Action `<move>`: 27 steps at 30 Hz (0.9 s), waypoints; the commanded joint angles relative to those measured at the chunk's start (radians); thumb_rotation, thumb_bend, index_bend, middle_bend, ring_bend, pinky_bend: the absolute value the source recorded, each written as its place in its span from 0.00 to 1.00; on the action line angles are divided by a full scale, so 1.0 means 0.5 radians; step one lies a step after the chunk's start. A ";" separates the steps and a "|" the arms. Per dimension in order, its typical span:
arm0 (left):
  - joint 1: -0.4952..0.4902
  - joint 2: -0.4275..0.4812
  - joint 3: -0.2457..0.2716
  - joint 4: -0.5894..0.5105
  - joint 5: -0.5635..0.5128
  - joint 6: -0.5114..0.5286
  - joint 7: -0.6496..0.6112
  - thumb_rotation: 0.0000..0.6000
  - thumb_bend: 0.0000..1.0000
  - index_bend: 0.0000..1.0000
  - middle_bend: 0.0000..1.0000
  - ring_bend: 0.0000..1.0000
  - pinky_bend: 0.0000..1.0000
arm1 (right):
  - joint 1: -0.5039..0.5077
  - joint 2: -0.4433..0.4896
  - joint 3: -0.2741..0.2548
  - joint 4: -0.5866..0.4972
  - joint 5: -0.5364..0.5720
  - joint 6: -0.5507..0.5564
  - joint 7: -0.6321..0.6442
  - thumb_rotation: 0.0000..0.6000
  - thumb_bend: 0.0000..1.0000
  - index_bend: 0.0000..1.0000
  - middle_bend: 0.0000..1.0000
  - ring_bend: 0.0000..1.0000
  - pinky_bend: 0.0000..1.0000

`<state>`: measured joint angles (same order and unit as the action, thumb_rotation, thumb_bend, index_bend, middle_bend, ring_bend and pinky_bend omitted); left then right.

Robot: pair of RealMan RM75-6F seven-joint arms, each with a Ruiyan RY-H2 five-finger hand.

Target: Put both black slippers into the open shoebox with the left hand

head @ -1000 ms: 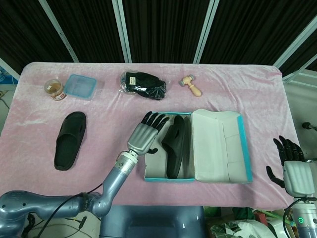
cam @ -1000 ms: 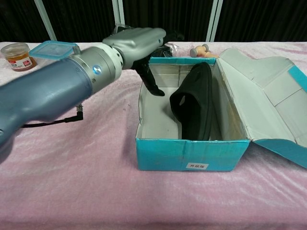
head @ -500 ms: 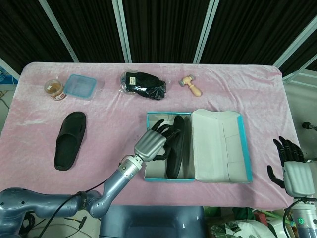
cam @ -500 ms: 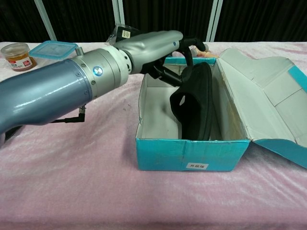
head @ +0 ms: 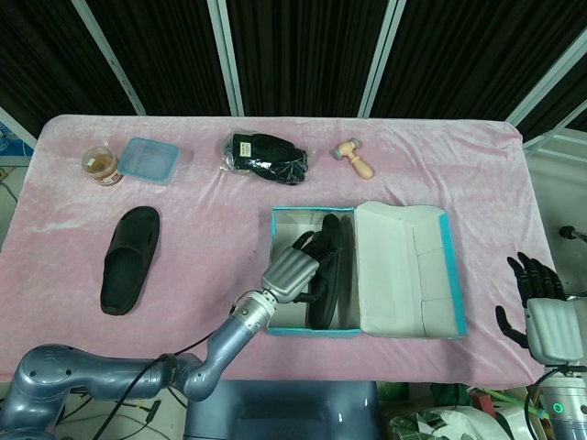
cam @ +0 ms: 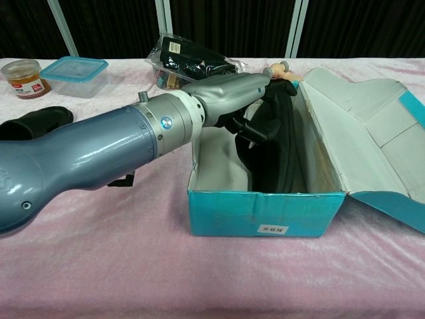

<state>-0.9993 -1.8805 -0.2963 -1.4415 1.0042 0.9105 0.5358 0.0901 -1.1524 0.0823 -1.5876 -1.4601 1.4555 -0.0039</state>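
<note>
One black slipper [head: 333, 275] [cam: 275, 156] stands on its side inside the open teal shoebox [head: 312, 330] [cam: 265, 212]. My left hand [head: 293, 269] [cam: 229, 96] reaches into the box; its fingers curl over the slipper's upper edge and the thumb presses on the strap side. The second black slipper [head: 128, 259] [cam: 33, 121] lies sole-down on the pink cloth at the left, apart from the box. My right hand [head: 541, 302] hangs off the table's right edge, fingers spread, holding nothing.
The box's lid [head: 404, 266] [cam: 372, 139] lies folded open to the right. Along the back stand a jar [head: 101, 165], a blue-lidded container [head: 149, 159], a bag of black items [head: 266, 156] and a wooden mallet [head: 353, 160].
My left hand moved right from beside the box's left wall into the box and closed its fingers over the standing slipper. The right hand and the other slipper stayed put.
</note>
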 commanded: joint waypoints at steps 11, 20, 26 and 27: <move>0.004 0.004 0.031 -0.008 -0.001 0.072 -0.042 0.64 0.47 0.04 0.20 0.09 0.00 | -0.013 0.000 -0.006 0.003 -0.008 0.019 0.009 1.00 0.36 0.00 0.02 0.00 0.08; 0.162 0.174 0.070 -0.257 0.281 0.369 -0.160 0.63 0.15 0.00 0.17 0.09 0.00 | 0.003 -0.006 -0.001 0.020 -0.024 0.008 0.032 1.00 0.36 0.00 0.02 0.00 0.08; 0.321 0.459 0.097 -0.520 0.270 0.547 -0.037 0.68 0.08 0.00 0.13 0.09 0.00 | 0.013 0.000 0.005 0.032 -0.023 -0.004 0.049 1.00 0.36 0.00 0.02 0.00 0.08; 0.349 0.523 0.110 -0.567 0.234 0.564 0.023 0.74 0.07 0.00 0.12 0.09 0.00 | 0.014 0.000 0.005 0.033 -0.025 -0.004 0.052 1.00 0.36 0.00 0.02 0.00 0.08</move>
<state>-0.8651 -1.6843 -0.2541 -1.6679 1.1424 1.1572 0.4953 0.0971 -1.1523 0.0848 -1.5711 -1.4726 1.4537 0.0221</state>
